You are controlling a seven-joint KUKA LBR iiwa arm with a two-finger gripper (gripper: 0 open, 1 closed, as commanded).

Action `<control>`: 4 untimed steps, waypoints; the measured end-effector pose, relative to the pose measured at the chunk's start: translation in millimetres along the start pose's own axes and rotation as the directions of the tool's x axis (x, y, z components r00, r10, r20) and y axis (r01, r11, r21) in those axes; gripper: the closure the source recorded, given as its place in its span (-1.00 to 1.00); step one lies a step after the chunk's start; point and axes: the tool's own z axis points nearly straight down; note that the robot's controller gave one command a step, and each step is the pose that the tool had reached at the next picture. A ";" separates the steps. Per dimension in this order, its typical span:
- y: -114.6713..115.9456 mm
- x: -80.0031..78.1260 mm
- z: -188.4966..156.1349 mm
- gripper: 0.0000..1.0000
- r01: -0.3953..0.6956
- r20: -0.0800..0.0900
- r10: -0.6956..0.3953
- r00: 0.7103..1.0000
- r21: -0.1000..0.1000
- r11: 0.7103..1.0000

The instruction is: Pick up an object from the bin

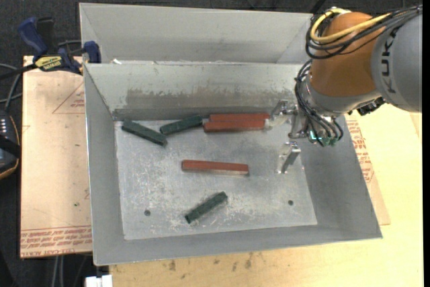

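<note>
Three red-brown bars (236, 122) and three green bars (206, 207) lie in the bin (201, 44).

**Layout of the bin (101, 165).** All places are being given relative to the central bar (215, 167), which is being shown lying flat near the middle of the floor.

- **Behind it:** the two rear bars are being shown lying at the foot of the back wall, roughly parallel to the central bar.
- **Behind and to the left:** a shorter bar (181, 124) is being shown end to end with the rear bars, just beside them.
- **Farther left:** the far-left bar (143, 132) is being shown set at an angle, close against the shorter bar's outer end.
- **In front, slightly left:** the front bar (206, 207) is being shown lying aslant, well apart from the rest.
- **To the right:** the gripper (290, 159) is being shown over bare floor, apart from the central bar's right end.
</note>
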 end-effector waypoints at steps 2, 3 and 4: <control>45.5 -1.8 48.2 -1.00 0.001 0.014 -0.002 1.000 0.001 1.000; 63.6 6.7 68.6 -1.00 0.018 0.009 -0.018 1.000 -0.001 1.000; 6.0 -10.5 51.7 -1.00 0.053 0.007 -0.053 0.999 -0.001 0.999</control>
